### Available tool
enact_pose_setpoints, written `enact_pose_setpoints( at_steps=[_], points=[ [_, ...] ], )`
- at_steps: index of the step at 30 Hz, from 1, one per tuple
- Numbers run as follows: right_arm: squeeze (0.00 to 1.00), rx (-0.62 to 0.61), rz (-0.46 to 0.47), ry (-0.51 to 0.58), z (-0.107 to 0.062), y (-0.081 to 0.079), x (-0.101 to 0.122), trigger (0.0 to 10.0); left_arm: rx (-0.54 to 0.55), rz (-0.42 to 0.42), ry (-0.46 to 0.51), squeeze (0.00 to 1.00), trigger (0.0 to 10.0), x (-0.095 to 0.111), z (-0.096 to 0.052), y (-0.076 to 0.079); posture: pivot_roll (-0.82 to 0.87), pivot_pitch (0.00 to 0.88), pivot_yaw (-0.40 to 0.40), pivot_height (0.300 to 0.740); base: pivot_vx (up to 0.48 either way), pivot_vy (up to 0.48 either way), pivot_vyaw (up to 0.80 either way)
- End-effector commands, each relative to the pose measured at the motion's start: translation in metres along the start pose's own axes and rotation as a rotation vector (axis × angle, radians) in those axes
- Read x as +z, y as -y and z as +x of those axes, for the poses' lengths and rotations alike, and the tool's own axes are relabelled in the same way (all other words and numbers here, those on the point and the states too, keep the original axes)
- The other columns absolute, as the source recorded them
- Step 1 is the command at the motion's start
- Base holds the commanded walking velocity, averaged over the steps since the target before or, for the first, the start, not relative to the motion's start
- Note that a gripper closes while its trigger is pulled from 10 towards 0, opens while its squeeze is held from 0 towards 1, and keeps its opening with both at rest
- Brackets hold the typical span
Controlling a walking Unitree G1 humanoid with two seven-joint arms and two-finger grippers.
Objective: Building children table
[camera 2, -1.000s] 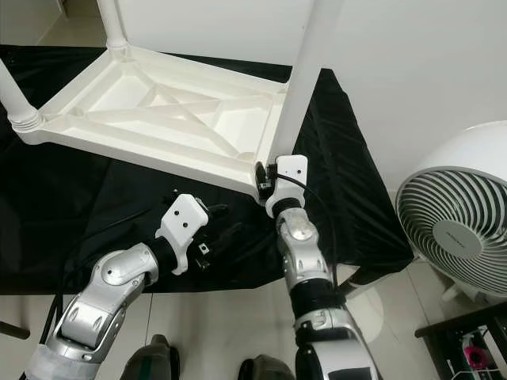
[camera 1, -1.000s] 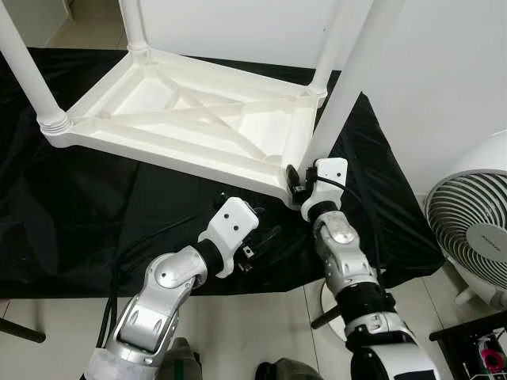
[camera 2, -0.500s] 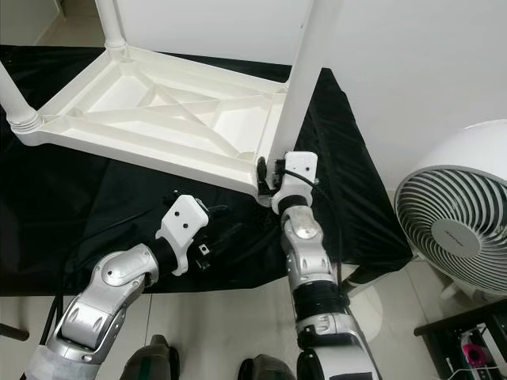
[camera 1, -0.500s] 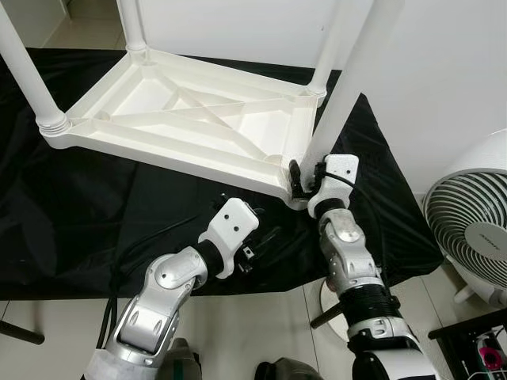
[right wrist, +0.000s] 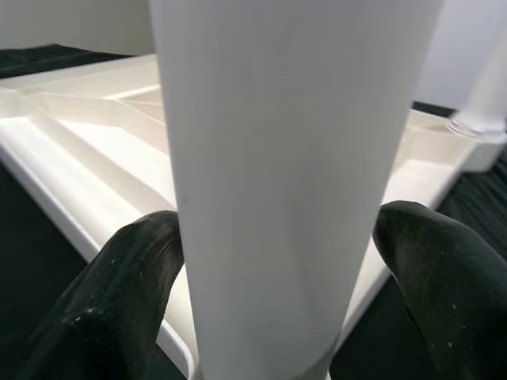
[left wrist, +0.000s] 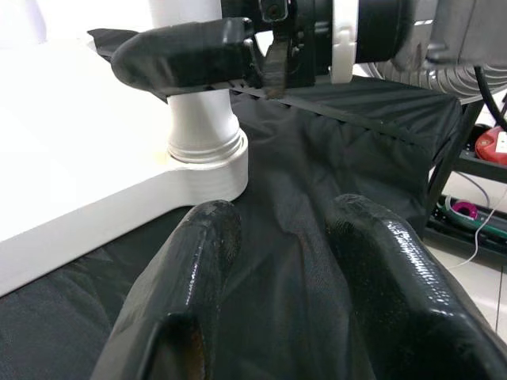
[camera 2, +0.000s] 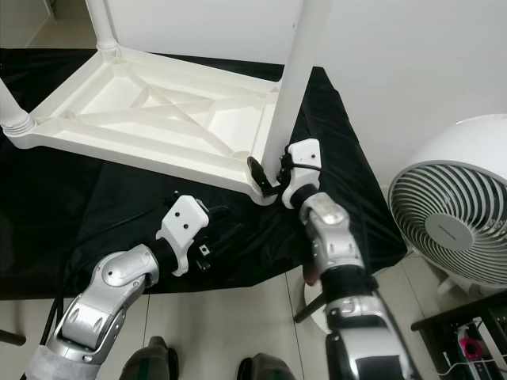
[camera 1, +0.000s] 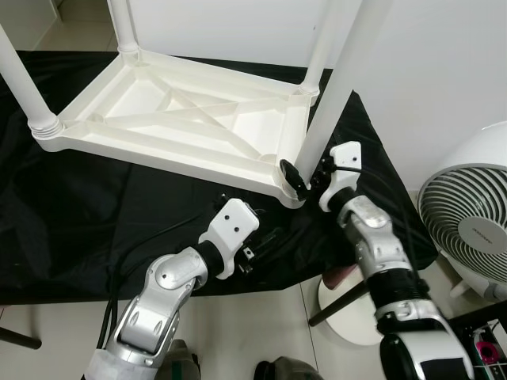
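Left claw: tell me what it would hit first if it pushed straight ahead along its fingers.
Probably the near corner of the upturned table, at the socket of the leg held by the right claw. Black cloth lies between; depth is hard to judge.

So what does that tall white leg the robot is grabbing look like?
The round white plastic table leg looks smooth and plain. It stands nearly upright, leaning a little, in the near corner socket of the upside-down white plastic tabletop, which lies on a black cloth. The right gripper grips it low down, one black finger on each side. Its top runs out of view.
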State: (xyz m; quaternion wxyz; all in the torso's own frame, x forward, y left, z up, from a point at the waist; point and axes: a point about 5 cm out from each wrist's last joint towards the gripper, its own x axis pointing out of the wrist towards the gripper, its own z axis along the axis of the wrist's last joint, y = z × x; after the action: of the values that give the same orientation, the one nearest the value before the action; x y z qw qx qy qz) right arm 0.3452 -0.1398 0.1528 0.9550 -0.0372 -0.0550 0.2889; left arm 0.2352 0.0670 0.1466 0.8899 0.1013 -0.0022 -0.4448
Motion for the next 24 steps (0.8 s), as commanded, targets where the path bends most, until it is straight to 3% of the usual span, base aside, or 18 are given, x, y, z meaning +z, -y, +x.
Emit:
enact_pose_setpoints(
  at_steps=[1, 2, 8, 9, 10, 11, 17, 24],
  points=[
    [0.0, 0.058, 0.005, -0.014, 0.0, -0.003, -0.004, 10.0, 0.033, -0.006, 0.001, 0.0, 10.0, 0.001, 0.001, 0.0, 0.07, 0.017, -0.068, 0.74, 0.0, 0.0, 0.0],
    [0.0, 0.17, -0.011, -0.036, 0.004, -0.006, -0.006, 10.0, 0.03, -0.007, -0.002, 0.0, 10.0, 0.0, 0.0, 0.0, 0.07, 0.02, -0.063, 0.74, 0.0, 0.0, 0.0],
    [0.0, 0.237, -0.016, -0.082, 0.01, -0.006, -0.01, 10.0, 0.029, -0.005, -0.005, 0.0, 10.0, 0.001, -0.001, -0.001, 0.08, 0.025, -0.058, 0.74, 0.0, 0.0, 0.0],
    [0.0, 0.25, -0.01, -0.106, 0.012, -0.006, -0.013, 2.4, 0.031, -0.004, -0.006, 0.0, 10.0, 0.001, -0.002, -0.002, 0.09, 0.028, -0.059, 0.74, 0.0, 0.0, 0.0],
    [0.0, 0.25, -0.01, -0.106, 0.012, -0.006, -0.013, 2.4, 0.031, -0.004, -0.006, 0.0, 10.0, 0.001, -0.002, -0.002, 0.09, 0.028, -0.059, 0.74, 0.0, 0.0, 0.0],
    [0.0, 0.255, -0.009, -0.13, 0.013, -0.005, -0.017, 0.3, 0.033, -0.003, -0.007, 0.0, 10.0, 0.001, -0.002, -0.002, 0.09, 0.028, -0.059, 0.74, 0.0, 0.0, 0.0],
    [0.0, 0.293, 0.022, -0.185, 0.008, -0.005, -0.03, 0.0, 0.045, -0.004, -0.012, 0.0, 10.0, 0.001, -0.005, -0.003, 0.09, 0.034, -0.062, 0.74, 0.0, 0.0, 0.0],
    [0.0, 0.251, 0.045, -0.167, 0.004, 0.0, -0.033, 0.0, 0.049, -0.006, -0.012, 0.0, 10.0, 0.001, -0.005, -0.003, 0.09, 0.039, -0.062, 0.74, 0.0, 0.0, 0.0]
  ],
)
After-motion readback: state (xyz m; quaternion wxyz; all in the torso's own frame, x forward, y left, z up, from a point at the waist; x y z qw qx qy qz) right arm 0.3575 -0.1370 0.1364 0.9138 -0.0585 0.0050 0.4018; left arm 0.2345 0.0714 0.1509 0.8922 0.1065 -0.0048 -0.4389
